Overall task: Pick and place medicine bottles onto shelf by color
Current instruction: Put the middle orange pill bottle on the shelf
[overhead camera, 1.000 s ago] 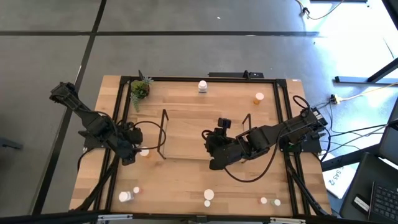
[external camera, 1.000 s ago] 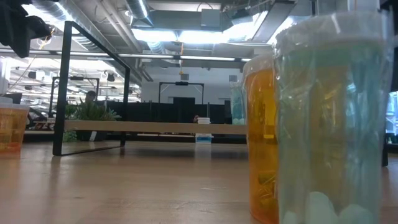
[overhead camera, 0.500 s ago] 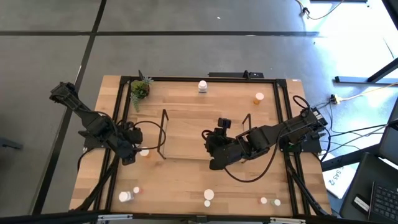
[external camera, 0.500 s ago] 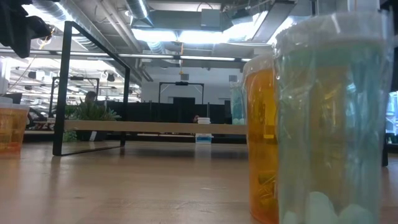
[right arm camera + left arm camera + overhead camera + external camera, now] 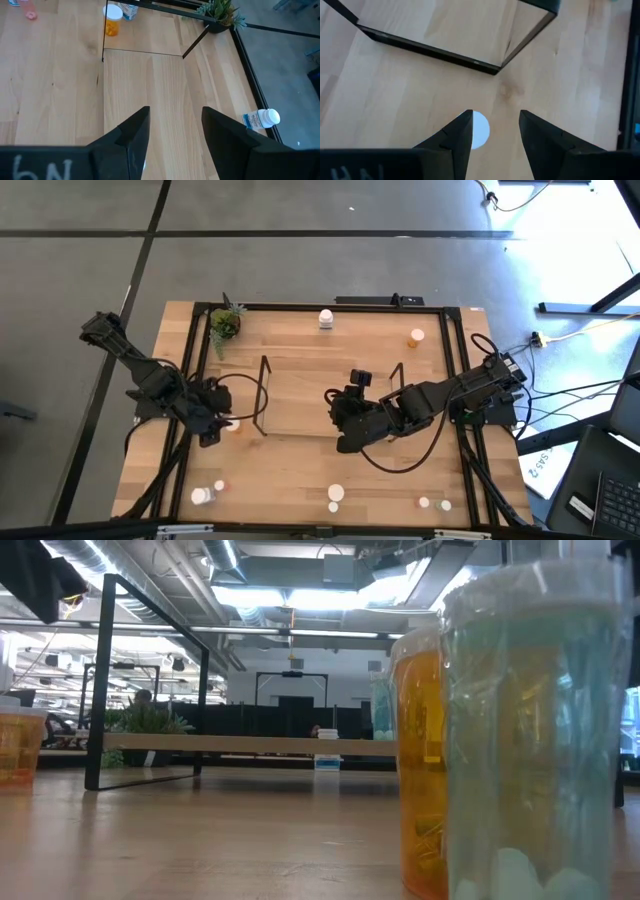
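My left gripper [image 5: 216,426] is open at the table's left, just outside the shelf's left end frame [image 5: 263,396]. In the left wrist view it [image 5: 495,130] looks down on a small bottle's white cap [image 5: 480,131], which lies between the fingers, close to one and partly hidden by it. This bottle [image 5: 234,426] stands on the table. My right gripper [image 5: 345,430] is open and empty over the shelf's wood surface [image 5: 320,385]. It also shows in the right wrist view [image 5: 175,125].
A potted plant [image 5: 224,324], a white bottle [image 5: 325,317] and an orange bottle [image 5: 416,336] are at the far side. Several small bottles stand along the near edge [image 5: 203,496] [image 5: 336,493] [image 5: 424,502]. An orange [image 5: 420,760] and a teal bottle [image 5: 540,740] stand close to the low camera.
My left gripper has shifted a little toward the table's right, closer to the small bottle beside the shelf's left end frame. The bottles have stayed where they were.
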Tool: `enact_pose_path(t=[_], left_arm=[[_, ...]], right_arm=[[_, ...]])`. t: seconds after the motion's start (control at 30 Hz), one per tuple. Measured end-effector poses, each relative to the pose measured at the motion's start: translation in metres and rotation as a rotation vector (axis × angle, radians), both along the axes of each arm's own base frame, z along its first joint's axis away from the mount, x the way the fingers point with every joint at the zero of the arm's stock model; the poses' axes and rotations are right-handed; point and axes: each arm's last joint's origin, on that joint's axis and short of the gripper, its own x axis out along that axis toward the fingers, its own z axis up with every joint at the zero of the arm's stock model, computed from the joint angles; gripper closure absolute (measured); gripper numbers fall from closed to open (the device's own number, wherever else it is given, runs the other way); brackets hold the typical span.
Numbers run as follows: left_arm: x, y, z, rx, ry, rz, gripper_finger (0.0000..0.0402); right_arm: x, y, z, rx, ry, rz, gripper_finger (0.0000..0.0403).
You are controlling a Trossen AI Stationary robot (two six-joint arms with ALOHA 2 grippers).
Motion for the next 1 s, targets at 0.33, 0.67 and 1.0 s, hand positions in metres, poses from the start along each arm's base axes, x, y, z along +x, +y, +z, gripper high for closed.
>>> enact_pose_path(t=[0.33,0.67,1.0], left_arm=[[-0.001,0.001,-0.001,0.016,0.01,0.003,0.0242],[-0.001,0.001,-0.001,0.009,0.017,-0.003,0.0147],[0.0,-0.004,-0.023,0.026,0.153,-0.059,0.0084]], right_arm=[[0.0,0.0,0.0,0.0,0.0,0.0,0.0221],[0.0,0.0,0.0,0.0,0.0,0.0,0.0221],[0.0,0.0,0.0,0.001,-0.001,0.001,0.0221]])
